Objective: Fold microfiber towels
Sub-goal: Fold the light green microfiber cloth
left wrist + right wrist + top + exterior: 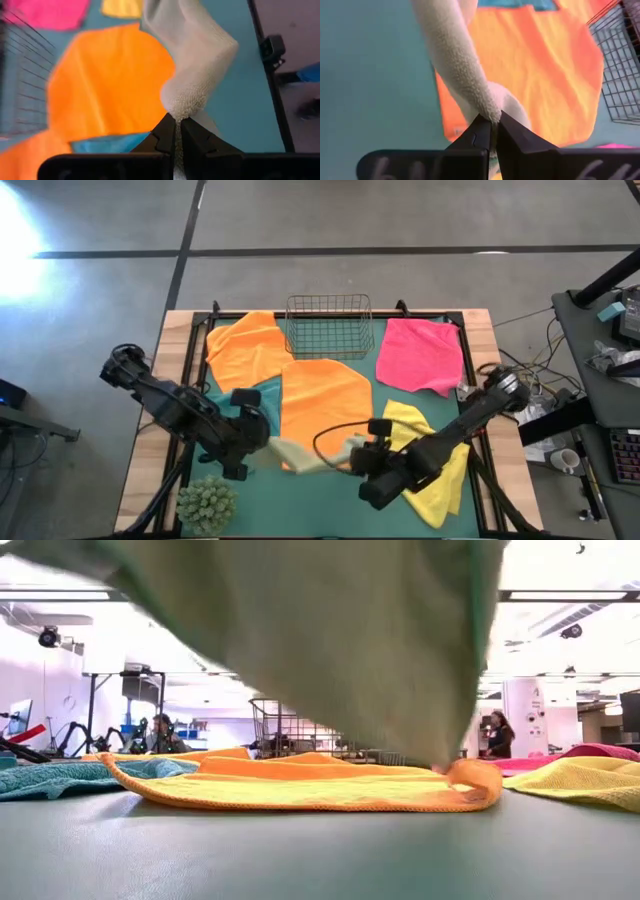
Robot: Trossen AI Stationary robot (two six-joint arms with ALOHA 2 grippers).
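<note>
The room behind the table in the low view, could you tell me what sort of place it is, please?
Probably a robotics lab or workshop: a bare concrete floor, camera stands with people seated at workstations, and a cluttered desk beside the table.

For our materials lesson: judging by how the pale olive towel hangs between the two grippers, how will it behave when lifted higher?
The pale olive towel probably stays floppy: it sags between the left gripper and right gripper. It seems light, since small corner pinches carry it. Its fuzzy pile likely resists slipping.
</note>
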